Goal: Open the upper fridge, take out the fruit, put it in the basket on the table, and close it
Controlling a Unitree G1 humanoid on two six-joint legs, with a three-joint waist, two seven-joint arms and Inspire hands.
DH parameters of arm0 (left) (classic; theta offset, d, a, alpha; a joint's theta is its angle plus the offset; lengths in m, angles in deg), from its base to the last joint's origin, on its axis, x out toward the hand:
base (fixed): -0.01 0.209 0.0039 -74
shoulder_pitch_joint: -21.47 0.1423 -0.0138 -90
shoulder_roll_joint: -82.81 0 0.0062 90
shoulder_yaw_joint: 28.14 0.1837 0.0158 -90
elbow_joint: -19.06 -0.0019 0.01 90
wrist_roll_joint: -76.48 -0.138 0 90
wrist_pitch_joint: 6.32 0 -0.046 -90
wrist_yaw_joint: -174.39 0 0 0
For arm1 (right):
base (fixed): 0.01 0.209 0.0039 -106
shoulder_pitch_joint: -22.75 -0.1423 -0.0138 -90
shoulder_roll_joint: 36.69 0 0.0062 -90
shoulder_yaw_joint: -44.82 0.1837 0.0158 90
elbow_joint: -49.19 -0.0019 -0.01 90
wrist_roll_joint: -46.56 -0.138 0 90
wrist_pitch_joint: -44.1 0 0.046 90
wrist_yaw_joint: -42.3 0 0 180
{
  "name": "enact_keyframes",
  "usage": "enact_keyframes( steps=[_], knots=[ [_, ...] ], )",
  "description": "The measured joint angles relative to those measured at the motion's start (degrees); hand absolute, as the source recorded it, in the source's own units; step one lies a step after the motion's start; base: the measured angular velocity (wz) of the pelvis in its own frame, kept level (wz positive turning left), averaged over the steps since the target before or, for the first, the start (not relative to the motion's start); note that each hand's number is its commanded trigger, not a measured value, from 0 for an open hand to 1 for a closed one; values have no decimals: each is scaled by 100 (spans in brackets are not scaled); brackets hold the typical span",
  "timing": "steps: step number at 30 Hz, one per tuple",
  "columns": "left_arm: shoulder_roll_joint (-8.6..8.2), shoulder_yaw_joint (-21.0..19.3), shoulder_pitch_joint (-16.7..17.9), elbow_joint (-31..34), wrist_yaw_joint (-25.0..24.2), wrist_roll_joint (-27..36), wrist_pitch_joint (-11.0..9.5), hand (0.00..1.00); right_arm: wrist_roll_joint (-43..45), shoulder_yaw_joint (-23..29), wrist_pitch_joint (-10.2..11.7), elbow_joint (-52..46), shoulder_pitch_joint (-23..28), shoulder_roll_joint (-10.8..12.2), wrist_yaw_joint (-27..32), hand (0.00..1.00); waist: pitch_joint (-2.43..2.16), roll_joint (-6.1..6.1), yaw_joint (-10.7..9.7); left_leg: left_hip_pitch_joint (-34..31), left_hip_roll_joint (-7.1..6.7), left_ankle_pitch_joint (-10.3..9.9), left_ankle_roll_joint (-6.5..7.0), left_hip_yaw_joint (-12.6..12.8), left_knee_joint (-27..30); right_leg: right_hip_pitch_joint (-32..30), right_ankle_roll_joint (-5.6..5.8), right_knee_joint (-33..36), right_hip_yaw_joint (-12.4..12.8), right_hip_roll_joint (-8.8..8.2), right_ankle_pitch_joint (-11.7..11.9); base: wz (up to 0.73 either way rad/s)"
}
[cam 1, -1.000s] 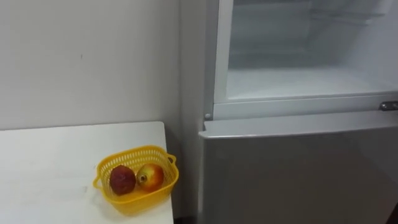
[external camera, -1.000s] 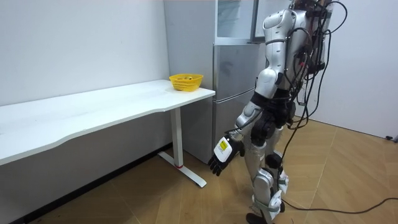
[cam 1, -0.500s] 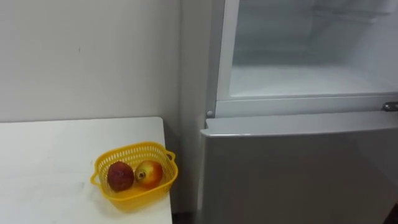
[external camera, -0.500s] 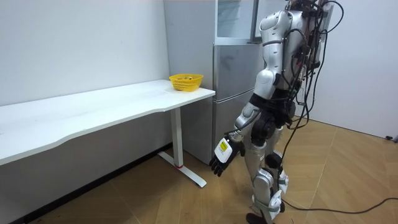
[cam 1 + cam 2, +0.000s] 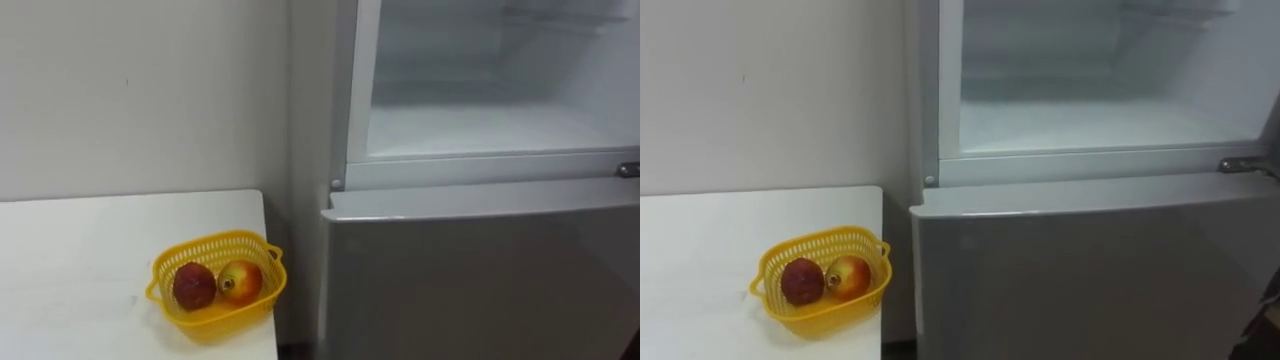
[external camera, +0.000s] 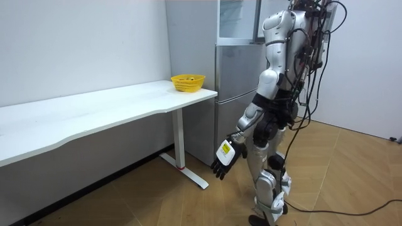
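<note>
Room view: left hand [image 6: 225, 154] low, fingers [image 6: 217, 169] loosely spread, well below open upper fridge [image 5: 490, 130].

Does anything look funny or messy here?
The upper fridge compartment stands open. The yellow basket with two fruits sits upright, right at the edge of the table beside it. Nothing is spilled or broken.

Soft even light; fridge [image 5: 480, 130] interior bright, faint shadow beneath basket [image 5: 215, 290].
</note>
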Motion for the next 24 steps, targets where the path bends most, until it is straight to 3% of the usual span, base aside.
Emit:
enact_keyframes(
  steps=[10, 15, 19, 24],
  knots=[
    [-58, -347, 45, -197, -227, -189, -41, 0, 925, -10, -340, -175, 114, 3, 64, 0, 21, -17, 35, 5, -28, 3, -1, -1, -6, -92, 9, 142, 16, -2, -80, -1],
    [-57, -362, 55, -216, -225, -217, -48, 0, 986, -137, -505, -440, 248, 3, 231, 0, 23, -19, 114, 44, -34, 4, -1, -7, -6, -95, 3, 252, 36, 1, -96, -4],
    [-61, -369, 37, -333, -231, -221, -68, 0, 986, -317, -516, -515, 248, 3, 244, 0, 31, -36, 152, 50, -52, 4, 0, -6, 29, -132, 11, 327, 59, -8, -132, -2],
    [-79, -693, 36, -417, -342, -365, -85, 0, 1160, -497, -659, -703, 252, 3, 240, 0, 36, -43, 187, 34, -73, 13, 15, -36, 72, -190, 27, 438, 58, -28, -157, -1]
  ],
)
